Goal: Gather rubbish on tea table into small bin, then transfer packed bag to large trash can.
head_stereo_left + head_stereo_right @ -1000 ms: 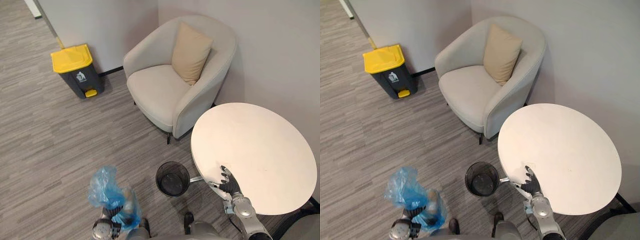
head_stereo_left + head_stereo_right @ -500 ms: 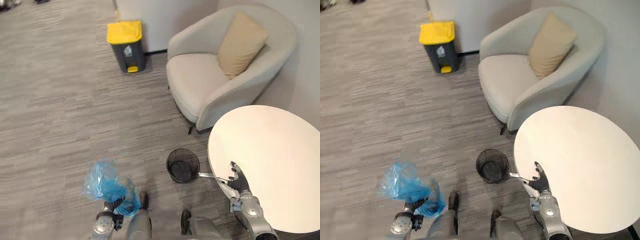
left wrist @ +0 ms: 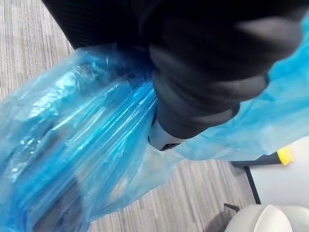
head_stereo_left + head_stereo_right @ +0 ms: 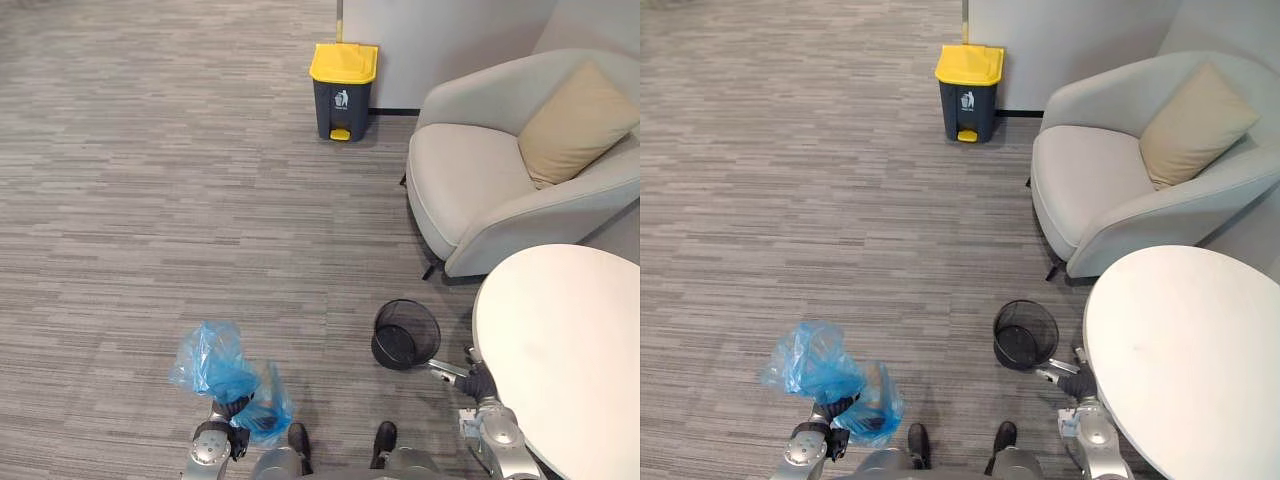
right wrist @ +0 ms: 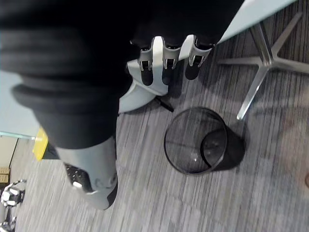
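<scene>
With the packed bag in transit, the left hand [image 4: 212, 443] seems clenched round the translucent blue plastic bag [image 4: 222, 372] bulging around it, so next comes walking to the yellow-lidded dark-grey pedal bin [image 4: 342, 90] well ahead.

Your blue bag [image 4: 218, 362] hangs bunched at lower left.
Mesh small bin [image 4: 406, 334] upright lower centre; yellow-lidded large trash can [image 4: 342, 88] closed, upper centre.
</scene>
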